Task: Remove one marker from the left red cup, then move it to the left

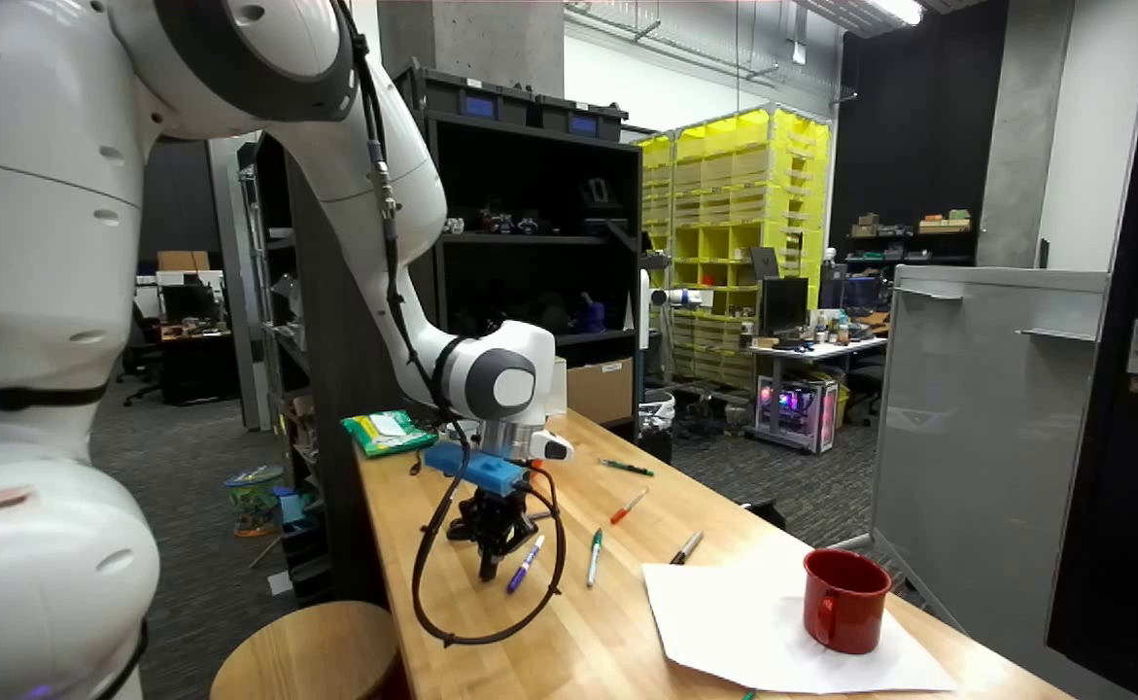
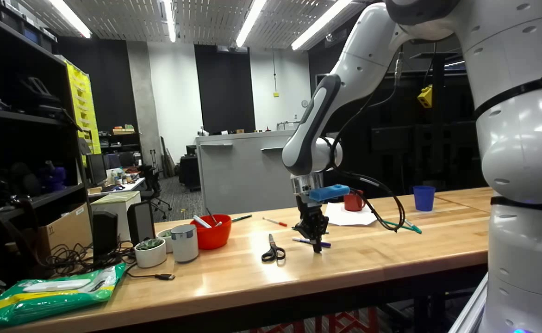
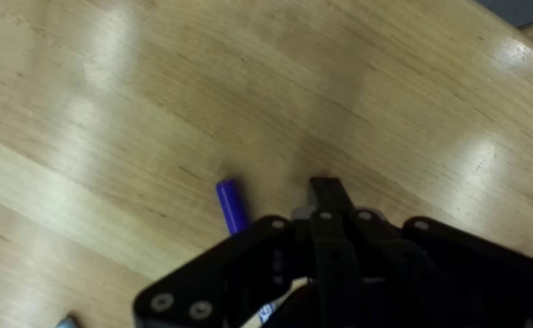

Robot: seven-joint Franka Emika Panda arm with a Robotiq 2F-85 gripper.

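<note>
The blue marker with a paler part (image 1: 520,576) lies flat on the table beside my gripper (image 1: 488,574). In the other exterior picture the marker (image 2: 325,244) lies just behind my fingertips (image 2: 317,249). In the wrist view its blue end (image 3: 232,205) shows left of my fingertips (image 3: 326,182), and its paler part is partly covered by the finger linkage. My gripper is shut and empty, pointing down close to the tabletop, apart from the marker. The left red cup (image 2: 219,238) stands upright with pens in it (image 2: 201,221); the arm mostly hides it in an exterior view.
Scissors (image 2: 273,252) lie between the red cup and my gripper. Several loose pens, such as a green one (image 1: 595,557), lie around. A darker-red mug (image 1: 843,608) stands on white paper (image 1: 714,622). A grey cup (image 2: 185,243), blue cup (image 2: 423,199) and green packet (image 2: 53,291) are also there.
</note>
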